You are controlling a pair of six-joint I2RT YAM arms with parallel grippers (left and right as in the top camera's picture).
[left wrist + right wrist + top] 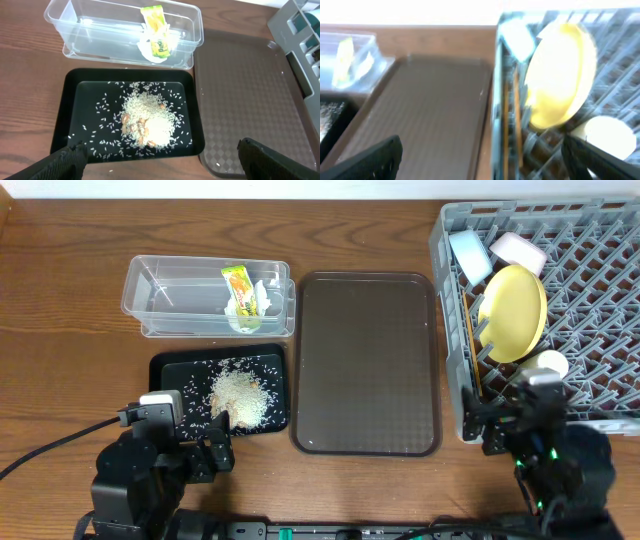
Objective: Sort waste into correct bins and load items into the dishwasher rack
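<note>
Now yellow plate [513, 313] leaning in grey rack [600, 270], rice heap [147, 120] on black tray [64, 110]; left hand [160, 162], right hand [480, 162] both released

yellow plate [513, 312], black tray [170, 375], grey lattice rack [600, 300]

Yellow plate [513, 313] on edge in rack [600, 260]

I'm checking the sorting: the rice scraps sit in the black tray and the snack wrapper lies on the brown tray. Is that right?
No. The snack wrapper is in the clear tub, not on the brown tray, as the overhead view shows. The rice scraps are in the black tray, as you said.
</note>
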